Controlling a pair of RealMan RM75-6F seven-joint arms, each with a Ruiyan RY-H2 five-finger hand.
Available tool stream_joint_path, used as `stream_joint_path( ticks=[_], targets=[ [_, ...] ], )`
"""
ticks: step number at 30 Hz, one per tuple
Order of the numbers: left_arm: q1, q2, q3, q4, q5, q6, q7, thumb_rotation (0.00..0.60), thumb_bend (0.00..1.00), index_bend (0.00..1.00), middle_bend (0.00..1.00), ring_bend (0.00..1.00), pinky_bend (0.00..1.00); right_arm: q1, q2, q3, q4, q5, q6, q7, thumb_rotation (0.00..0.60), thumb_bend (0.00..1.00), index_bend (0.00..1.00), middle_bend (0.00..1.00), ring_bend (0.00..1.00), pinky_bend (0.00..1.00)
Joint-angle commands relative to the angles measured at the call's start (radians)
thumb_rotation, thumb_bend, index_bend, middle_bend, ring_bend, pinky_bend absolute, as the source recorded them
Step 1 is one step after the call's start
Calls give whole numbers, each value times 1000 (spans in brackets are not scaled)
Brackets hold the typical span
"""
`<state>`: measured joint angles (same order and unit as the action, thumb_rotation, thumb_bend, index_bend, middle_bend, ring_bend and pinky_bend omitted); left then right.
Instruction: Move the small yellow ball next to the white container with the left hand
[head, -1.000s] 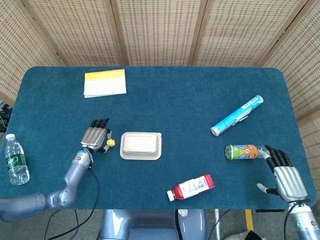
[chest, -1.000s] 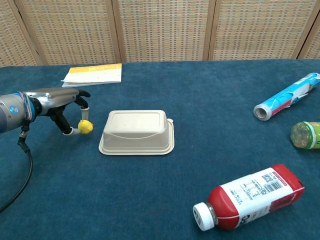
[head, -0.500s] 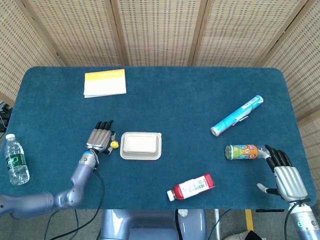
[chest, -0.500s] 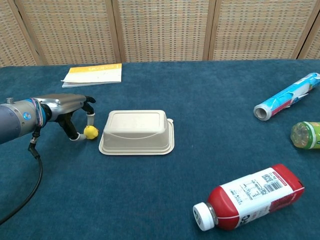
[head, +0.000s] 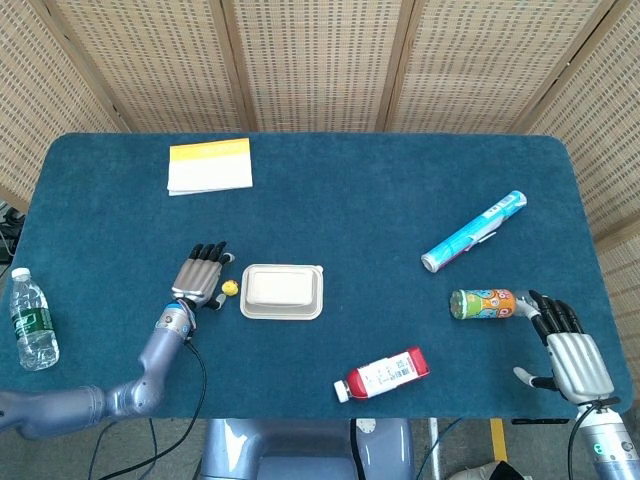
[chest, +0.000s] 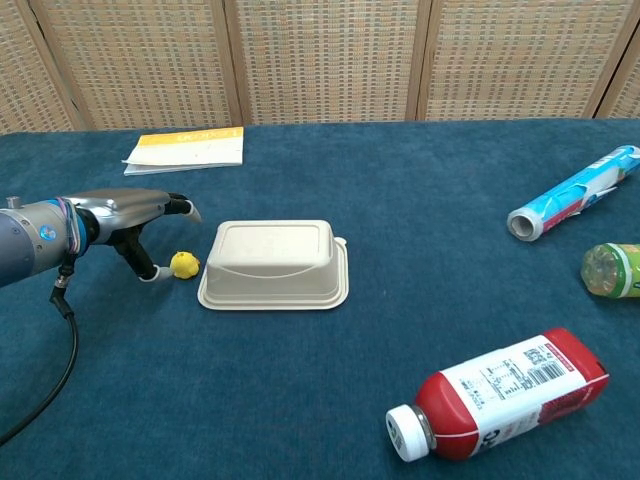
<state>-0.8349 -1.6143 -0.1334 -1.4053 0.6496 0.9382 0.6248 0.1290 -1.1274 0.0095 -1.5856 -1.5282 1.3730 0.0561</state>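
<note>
**Ball down beside the container, left hand just off it**

The yellow ball (chest: 184, 264) sits on the blue table (head: 350, 210), just left of the white container (chest: 272, 263), close against its rim. The left hand (chest: 135, 217) hovers right there, fingers spread and holding nothing: the thumb tip reaches down to the cloth just left of the ball, the other fingers stretch out above it toward the container. From the head view the ball (head: 229, 288) shows between the left hand (head: 198, 278) and the container (head: 282, 291).

Over on the right, the right hand (head: 570, 350) lies flat near the table's near edge, fingers apart, nothing in it, beside a lying can (head: 483, 303). A blue tube (head: 474, 232) lies farther back, a red bottle (chest: 500, 394) lies at the near side, a yellow-and-white notebook (head: 209, 165) at the far left, and a water bottle (head: 32, 320) at the left edge.
</note>
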Motion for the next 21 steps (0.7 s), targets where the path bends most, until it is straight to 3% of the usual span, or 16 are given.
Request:
stream_joint_path(
  ticks=[1, 4, 11, 17, 21],
  targets=[
    [5, 9, 1, -9, 15, 0, -14, 600, 343, 90, 0, 0, 0, 0, 0, 0, 0, 1, 0, 0, 600, 0, 120, 0, 0, 0],
    [22, 28, -11, -35, 50, 16, -61, 600, 342, 71, 0, 0, 0, 0, -1, 1, 1, 3, 0, -2, 600, 0, 120, 0, 0, 0],
    [138, 149, -27, -189, 264, 150, -276, 600, 321, 35, 0, 0, 0, -1, -4, 1, 2, -3, 5, -8, 600, 0, 121, 0, 0, 0],
    [283, 270, 34, -320, 458, 318, -413, 600, 304, 0, 0, 0, 0, -2, -8, 3, 5, -1, 11, -16, 600, 0, 120, 0, 0, 0],
    [375, 312, 89, -339, 554, 435, -435, 600, 298, 0, 0, 0, 0, -6, -12, 5, 6, -1, 19, -28, 600, 0, 120, 0, 0, 0]
  ],
)
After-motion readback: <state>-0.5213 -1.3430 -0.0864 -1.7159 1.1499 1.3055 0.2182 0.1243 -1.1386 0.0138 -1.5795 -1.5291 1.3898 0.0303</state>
